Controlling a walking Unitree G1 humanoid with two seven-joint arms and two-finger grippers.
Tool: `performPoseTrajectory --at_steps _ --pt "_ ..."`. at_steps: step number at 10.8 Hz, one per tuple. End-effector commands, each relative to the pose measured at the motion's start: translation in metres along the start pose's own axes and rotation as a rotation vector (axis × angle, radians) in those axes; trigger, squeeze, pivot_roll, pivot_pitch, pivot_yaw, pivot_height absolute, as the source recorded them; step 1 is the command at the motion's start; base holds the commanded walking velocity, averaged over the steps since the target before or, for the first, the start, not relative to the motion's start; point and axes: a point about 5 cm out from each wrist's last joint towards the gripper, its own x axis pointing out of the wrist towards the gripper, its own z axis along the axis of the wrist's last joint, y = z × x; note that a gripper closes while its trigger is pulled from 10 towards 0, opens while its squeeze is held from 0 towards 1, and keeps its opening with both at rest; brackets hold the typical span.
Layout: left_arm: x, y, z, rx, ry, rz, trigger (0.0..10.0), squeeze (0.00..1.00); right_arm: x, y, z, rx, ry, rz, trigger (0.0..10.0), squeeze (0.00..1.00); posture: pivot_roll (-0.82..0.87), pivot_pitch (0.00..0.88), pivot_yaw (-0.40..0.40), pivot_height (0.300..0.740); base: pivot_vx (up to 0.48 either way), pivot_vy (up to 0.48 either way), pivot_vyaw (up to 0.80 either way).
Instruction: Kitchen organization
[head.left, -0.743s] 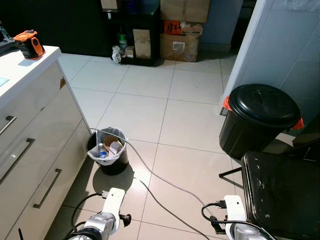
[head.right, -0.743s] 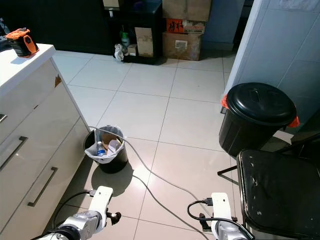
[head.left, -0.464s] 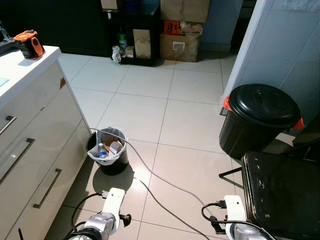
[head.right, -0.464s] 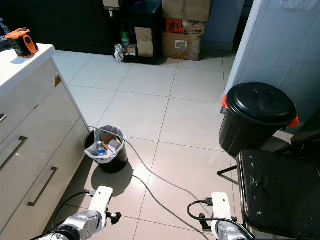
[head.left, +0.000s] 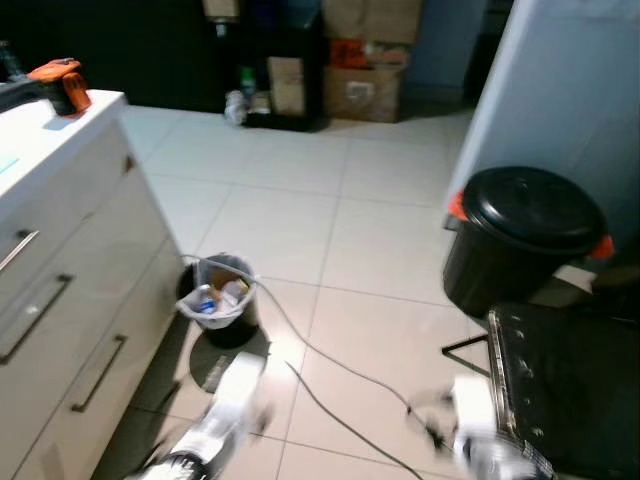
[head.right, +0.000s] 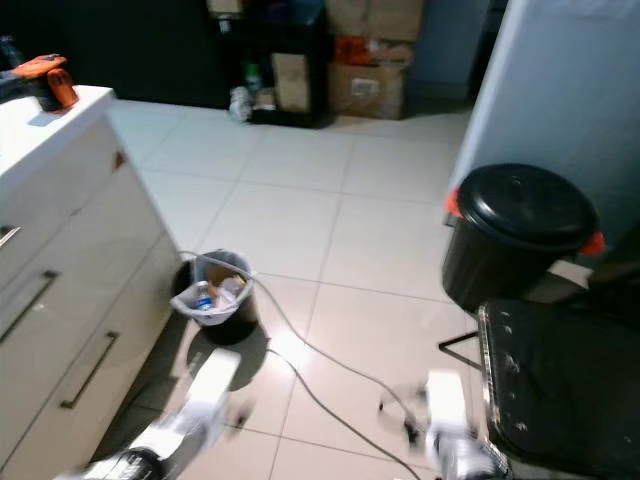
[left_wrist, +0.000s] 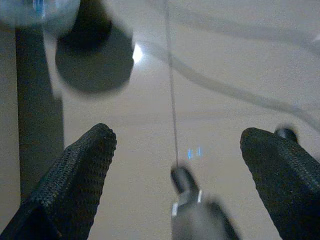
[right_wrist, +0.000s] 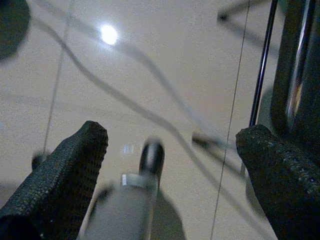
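From my head, blurred with motion: the white surface (head.left: 60, 135) runs along my left with an orange tool (head.left: 60, 84) at its far edge. A small lined bin (head.left: 220, 300) sits on the floor at the cabinet's foot, a grey cable (head.left: 330, 365) trailing from it; a lidded black bin (head.left: 525, 235) and a black chair (head.left: 570, 385) stand to my right. Nothing is picked yet, so I judge I should steady myself and settle on a target first. Compared with 0.5 s ago, the picture has gone soft and my arms smear.

Left wrist: my left hand (left_wrist: 175, 150) is spread wide, empty, above the tiles.

Right wrist: my right hand (right_wrist: 170, 155) gapes empty, beside the chair leg (right_wrist: 260, 85).
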Motion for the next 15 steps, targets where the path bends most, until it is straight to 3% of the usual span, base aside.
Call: performPoseTrajectory --at_steps 1,7,8,15 --pt "0.0 0.002 -0.001 0.022 -0.001 0.011 10.0 0.0 0.0 -0.001 -0.001 0.007 0.0 -0.004 10.0 0.0 0.04 0.0 0.039 0.74 0.0 0.0 0.0" --pt "0.0 0.003 0.004 0.021 -0.019 0.021 10.0 0.0 0.0 -0.001 -0.001 0.0 -0.01 -0.003 10.0 0.0 0.04 0.0 0.04 0.74 0.0 0.0 0.0" --pt "0.0 0.003 0.006 0.023 -0.022 0.02 10.0 0.0 0.0 0.002 -0.001 -0.041 -0.011 0.012 10.0 0.0 0.04 0.0 0.041 0.74 0.0 0.0 0.8" --pt "0.0 0.003 0.009 0.039 -0.027 0.018 10.0 0.0 0.0 0.004 -0.002 -0.049 -0.008 0.029 10.0 0.0 0.04 0.0 0.044 0.74 0.0 0.0 0.8"
